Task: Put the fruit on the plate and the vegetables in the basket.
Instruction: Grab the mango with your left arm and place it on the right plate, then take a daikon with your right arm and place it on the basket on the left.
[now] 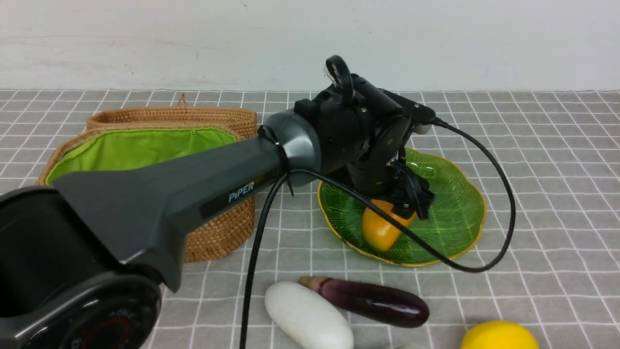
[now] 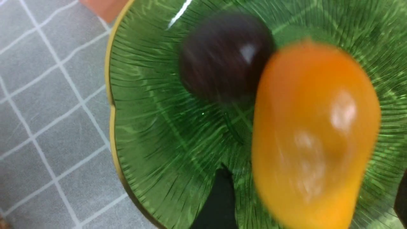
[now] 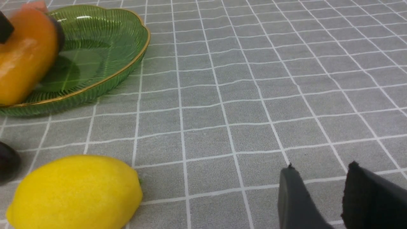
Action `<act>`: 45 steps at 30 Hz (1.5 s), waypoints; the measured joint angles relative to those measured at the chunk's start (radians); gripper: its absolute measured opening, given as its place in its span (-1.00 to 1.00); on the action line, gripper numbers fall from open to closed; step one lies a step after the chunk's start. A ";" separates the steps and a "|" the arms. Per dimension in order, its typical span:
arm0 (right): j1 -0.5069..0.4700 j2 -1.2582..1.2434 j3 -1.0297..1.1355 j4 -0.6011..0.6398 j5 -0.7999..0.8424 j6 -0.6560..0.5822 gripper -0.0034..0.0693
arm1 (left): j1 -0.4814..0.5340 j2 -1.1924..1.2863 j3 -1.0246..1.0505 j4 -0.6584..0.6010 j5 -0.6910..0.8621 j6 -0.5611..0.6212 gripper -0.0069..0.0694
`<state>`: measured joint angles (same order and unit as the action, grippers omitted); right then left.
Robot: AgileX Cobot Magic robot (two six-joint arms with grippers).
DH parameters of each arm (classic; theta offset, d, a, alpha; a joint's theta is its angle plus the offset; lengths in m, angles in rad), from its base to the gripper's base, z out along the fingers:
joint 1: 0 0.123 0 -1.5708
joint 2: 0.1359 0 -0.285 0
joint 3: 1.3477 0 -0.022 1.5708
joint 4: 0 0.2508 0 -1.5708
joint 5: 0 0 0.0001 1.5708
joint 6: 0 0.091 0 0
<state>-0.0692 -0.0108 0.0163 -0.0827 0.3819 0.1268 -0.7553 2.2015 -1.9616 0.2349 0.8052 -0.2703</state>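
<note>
One glossy fruit is just dropping beside another in the ribbed green glass plate [image 1: 450, 213] with its scalloped gold rim: an oval orange mango [image 1: 380, 228], blurred, touching a round maroon fruit [image 2: 225, 57]. The left gripper [image 1: 411, 201] hangs over the mango, fingers spread either side, clear of it. Before the plate's near rim lie a smooth purple eggplant [image 1: 373, 300], a white oblong radish [image 1: 307, 315] and a dimpled lemon [image 3: 74, 192]. The right gripper [image 3: 321, 168], well off from the plate, stands parted and empty. The woven wicker basket [image 1: 223, 232], green-lined, sits left of the plate

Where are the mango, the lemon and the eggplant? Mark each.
mango [image 1: 379, 232], front view, lower rounded end.
lemon [image 3: 74, 192], right wrist view, middle of its side.
eggplant [image 1: 375, 303], front view, middle of purple body.
</note>
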 joint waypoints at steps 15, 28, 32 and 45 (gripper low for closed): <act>0.000 0.000 0.000 0.000 0.000 0.000 -0.24 | 0.001 -0.503 -0.085 0.009 0.429 0.112 -0.52; 0.000 0.000 0.000 0.000 0.000 0.000 -0.24 | 0.001 -1.289 0.506 0.009 0.429 -0.090 -0.85; 0.000 0.000 0.000 0.000 0.000 0.000 -0.24 | 0.001 -1.574 0.933 0.009 0.385 -0.240 -0.85; 0.000 0.000 0.000 0.000 0.000 0.000 -0.24 | 0.001 -1.946 1.457 -0.038 0.188 -0.413 -0.85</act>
<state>-0.0692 -0.0108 0.0163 -0.0827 0.3819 0.1268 -0.7544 0.2553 -0.5043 0.1966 0.9927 -0.6837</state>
